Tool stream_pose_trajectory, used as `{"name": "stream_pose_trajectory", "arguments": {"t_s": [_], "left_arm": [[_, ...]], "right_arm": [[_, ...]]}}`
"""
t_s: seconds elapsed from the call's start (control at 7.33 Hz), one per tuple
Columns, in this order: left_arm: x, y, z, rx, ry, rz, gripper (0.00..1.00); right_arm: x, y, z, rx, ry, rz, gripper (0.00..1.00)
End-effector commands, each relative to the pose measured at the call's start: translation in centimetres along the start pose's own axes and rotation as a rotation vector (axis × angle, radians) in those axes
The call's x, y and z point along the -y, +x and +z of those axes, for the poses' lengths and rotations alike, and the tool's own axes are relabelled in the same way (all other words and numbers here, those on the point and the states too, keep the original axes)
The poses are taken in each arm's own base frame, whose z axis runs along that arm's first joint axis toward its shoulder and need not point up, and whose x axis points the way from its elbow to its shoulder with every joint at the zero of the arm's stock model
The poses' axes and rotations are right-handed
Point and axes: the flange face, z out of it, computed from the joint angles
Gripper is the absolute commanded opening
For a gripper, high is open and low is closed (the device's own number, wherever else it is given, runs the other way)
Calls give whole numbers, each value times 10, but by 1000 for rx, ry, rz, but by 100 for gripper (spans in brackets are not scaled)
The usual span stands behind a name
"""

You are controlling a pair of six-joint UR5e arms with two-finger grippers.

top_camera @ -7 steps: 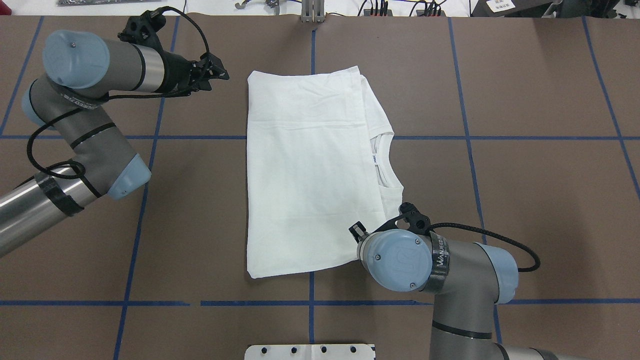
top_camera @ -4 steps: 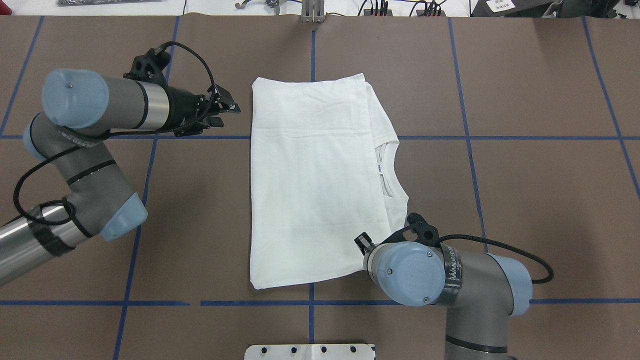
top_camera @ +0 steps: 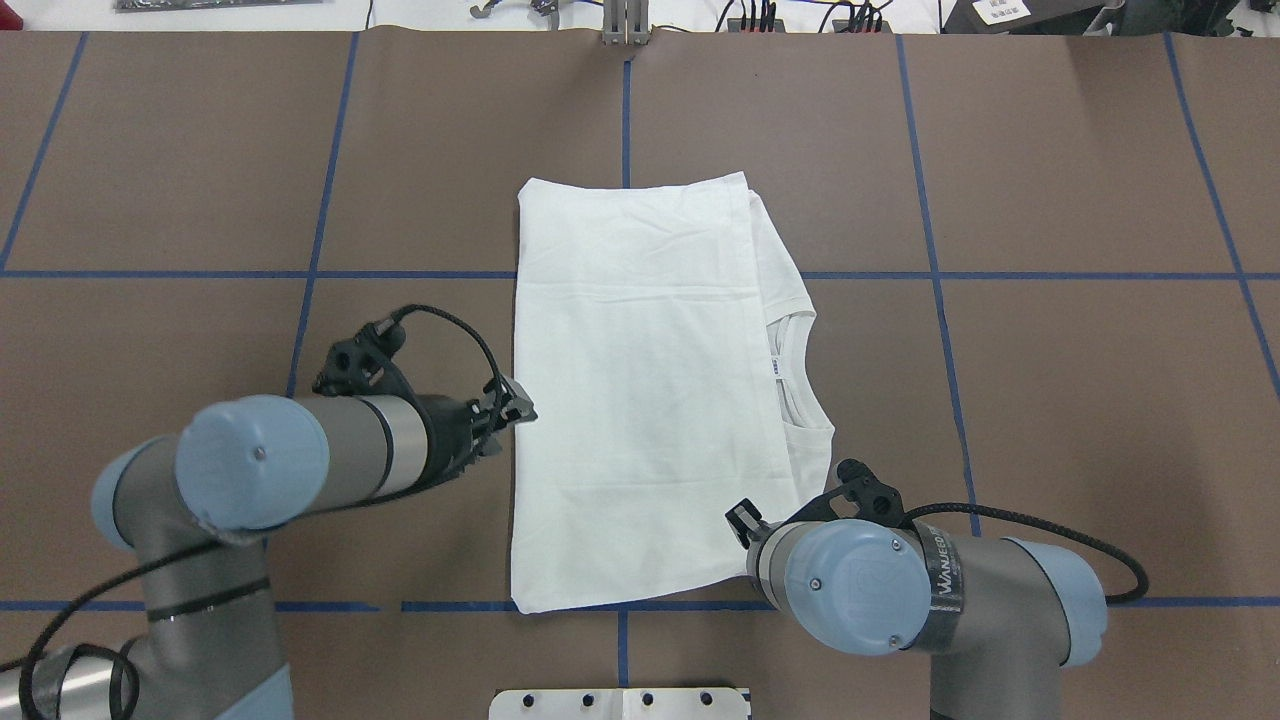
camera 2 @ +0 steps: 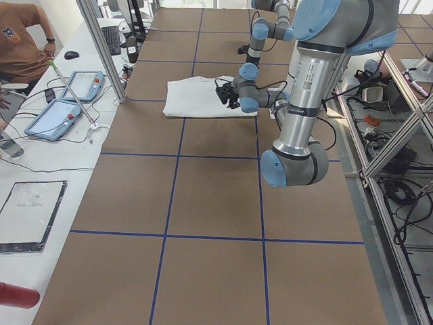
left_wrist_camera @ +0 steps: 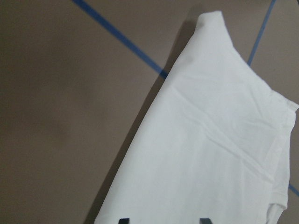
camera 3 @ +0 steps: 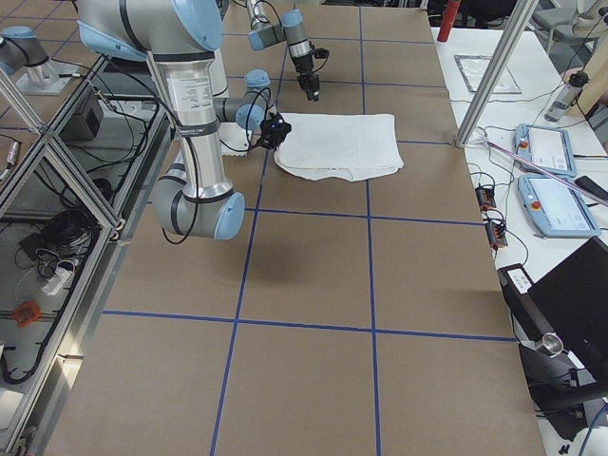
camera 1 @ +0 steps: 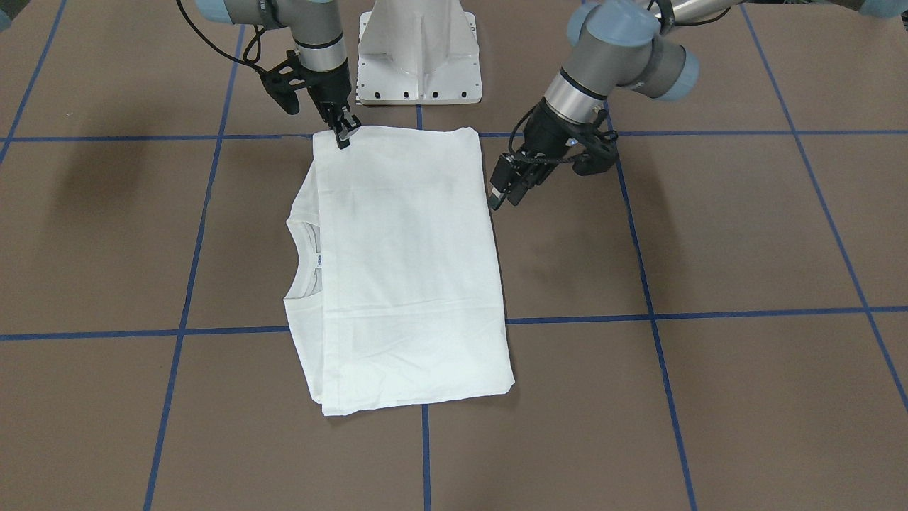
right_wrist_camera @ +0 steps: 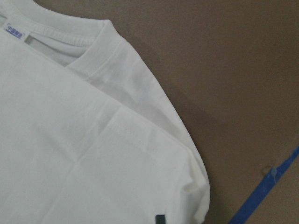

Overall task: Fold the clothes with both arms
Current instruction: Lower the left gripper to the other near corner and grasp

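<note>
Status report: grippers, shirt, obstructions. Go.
Left gripper open beside T-shirt side edge. Right gripper shut on its robot-side corner. T-shirt folded, lying flat. No obstruction seen nearby.

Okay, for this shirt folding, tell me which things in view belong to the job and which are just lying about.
Belongs to the job: white T-shirt, left tool, right tool.

Just lying about: tablets, water bottle and red canister on the side bench; white pedestal base.
</note>
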Motion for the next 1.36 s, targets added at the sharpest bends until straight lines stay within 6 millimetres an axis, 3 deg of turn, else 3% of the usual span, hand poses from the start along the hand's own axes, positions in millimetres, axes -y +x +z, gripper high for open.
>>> {"name": "stream_pose_trajectory", "arguments": {"t_s": [0.0,0.41,0.82,0.95,1.09,1.23], "left_arm": [[-64,-43,14,97,7,-3,60],[-89,-66,20,138,-23,-8,61],[-98,-71,22,149,-34,-7,60],[-98,-70,21,147,-34,-27,41],[-99,-68,19,141,-37,-44,0],[-98,-68,18,140,-36,-43,0]], "right_arm": [[-2,0,-2,1,-6,0,0],[-3,0,-5,6,-10,-2,0],[-2,0,-4,6,-8,-2,0],[-3,0,-5,6,-10,-2,0],[-3,-1,-6,9,-12,1,0],[-3,-2,-7,10,-13,-1,0]]}}
